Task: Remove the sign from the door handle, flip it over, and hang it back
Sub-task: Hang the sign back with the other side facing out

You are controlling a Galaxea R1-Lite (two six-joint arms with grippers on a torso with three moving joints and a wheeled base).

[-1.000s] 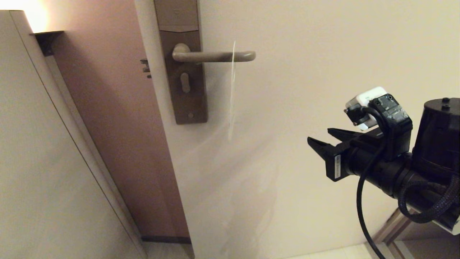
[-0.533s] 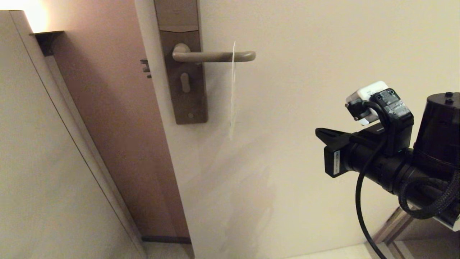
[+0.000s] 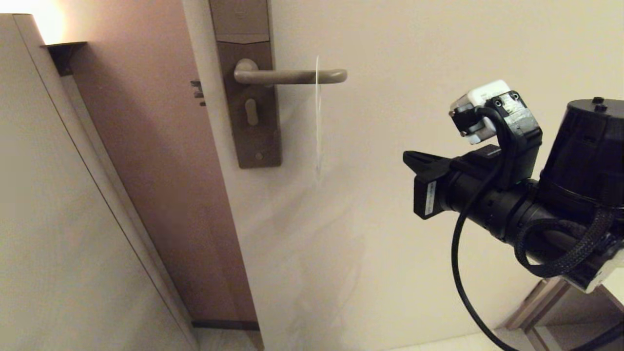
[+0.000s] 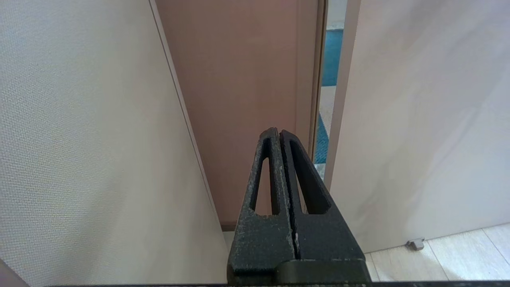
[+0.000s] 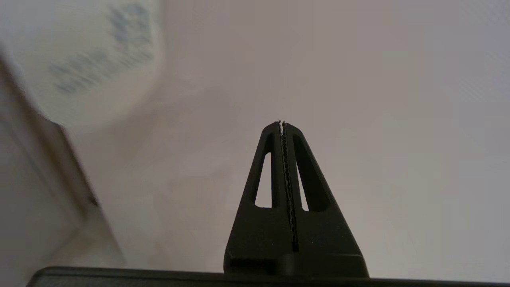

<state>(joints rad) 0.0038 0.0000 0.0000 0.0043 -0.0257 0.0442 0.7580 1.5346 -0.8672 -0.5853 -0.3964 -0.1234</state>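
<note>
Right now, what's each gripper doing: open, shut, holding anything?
Left gripper: shut, holding nothing, parked low by the door.
Right gripper: shut, empty, right of the sign, not touching it.

A: What bounds the scene?

B: A cream door leaf (image 3: 438, 58) fills the centre and right of the head view. Its brown edge face (image 3: 161, 170) carries a small dark latch bolt (image 3: 197, 91). A light wall panel (image 3: 53, 219) stands on the left.

A: Anything mounted high?

B: A dark bracket (image 3: 66, 53) sits near the top left corner, under a warm glow.

A: And low down?

B: Pale floor tiles (image 4: 446, 255) and a small grey door stop (image 4: 414, 243) at the foot of the door.
</note>
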